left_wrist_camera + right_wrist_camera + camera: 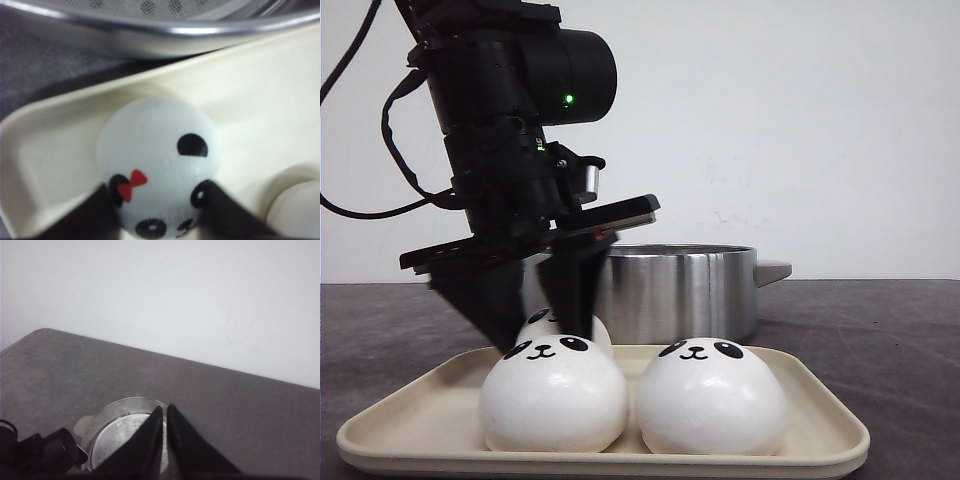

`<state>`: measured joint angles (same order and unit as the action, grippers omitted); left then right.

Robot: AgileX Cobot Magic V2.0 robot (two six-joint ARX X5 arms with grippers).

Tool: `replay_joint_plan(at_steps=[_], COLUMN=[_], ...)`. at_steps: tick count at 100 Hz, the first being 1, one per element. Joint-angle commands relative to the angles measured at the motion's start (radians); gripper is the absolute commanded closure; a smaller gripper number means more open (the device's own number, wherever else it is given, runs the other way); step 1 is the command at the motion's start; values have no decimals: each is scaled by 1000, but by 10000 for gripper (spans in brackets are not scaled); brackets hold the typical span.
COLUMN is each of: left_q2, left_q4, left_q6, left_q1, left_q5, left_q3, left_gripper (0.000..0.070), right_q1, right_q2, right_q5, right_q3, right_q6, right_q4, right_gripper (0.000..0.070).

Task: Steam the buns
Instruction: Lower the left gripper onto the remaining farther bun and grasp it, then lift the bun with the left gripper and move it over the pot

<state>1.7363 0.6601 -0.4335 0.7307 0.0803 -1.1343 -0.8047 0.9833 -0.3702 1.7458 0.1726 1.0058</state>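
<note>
The left gripper reaches down onto the cream tray, its two black fingers set narrowly on either side of the rear bun, touching its flanks. In the left wrist view this bun shows black ears, oval eyes, a smile and a small red bow; it sits on the tray floor between the fingers, close to a corner of the tray. Just in front of the left gripper, nearer the front camera, sits the front left bun, its panda face turned toward that camera, and beside it, touching or nearly so, the front right bun. Behind the gripper, past the tray's rim, stands the steel pot with a perforated steamer plate inside. A green light glows on the left arm's housing. No brand, label or writing is legible on any surface.

The right gripper hangs high above the pot, well apart from the tray, its dark fingers pressed nearly together with nothing between them
</note>
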Motion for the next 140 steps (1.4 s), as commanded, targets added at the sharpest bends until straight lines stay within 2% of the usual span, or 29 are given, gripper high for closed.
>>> replay_joint_plan(at_steps=[1,16,35,47,60,74,83,99,129,140], left_q2=[22,0,-83,-121,-129,-127,-110,-25,164,217], left_q4=[-1,19,80,147,190,143,110,82,-56,-105], left_q6=[7,20,61,97,136,174,209,251,257,257], left_q1=[10,10,39,63,70,33,-9,-102,-196,-204], left_q5=[-6,13,137,164,130,58,21,10,-67,-66], left_q3=[-19,-31,-105,-204,-343,-444,-468,-491,-494,-496], left_gripper=[697,697,697,697,697,697,697,696,696,696], right_q1=[-10,-10,-10,-10,-10,-10,-10,-10,-10,-10], right_q2=[6,6,6,6,6,7,8,11,23,29], right_q5=[-1,0,2,3,7,6,6,6,6,6], right_q3=[21,20,21,21,21,21,21,21,20,20], right_q6=[11,11,11,11,11,5,-2,-5,-5,-5], right_q4=[-6,-6,-10,-24,-37,-37,-37,-37,-32,-32], right_gripper=[695,695,695,695,695,695,695,695,695,695])
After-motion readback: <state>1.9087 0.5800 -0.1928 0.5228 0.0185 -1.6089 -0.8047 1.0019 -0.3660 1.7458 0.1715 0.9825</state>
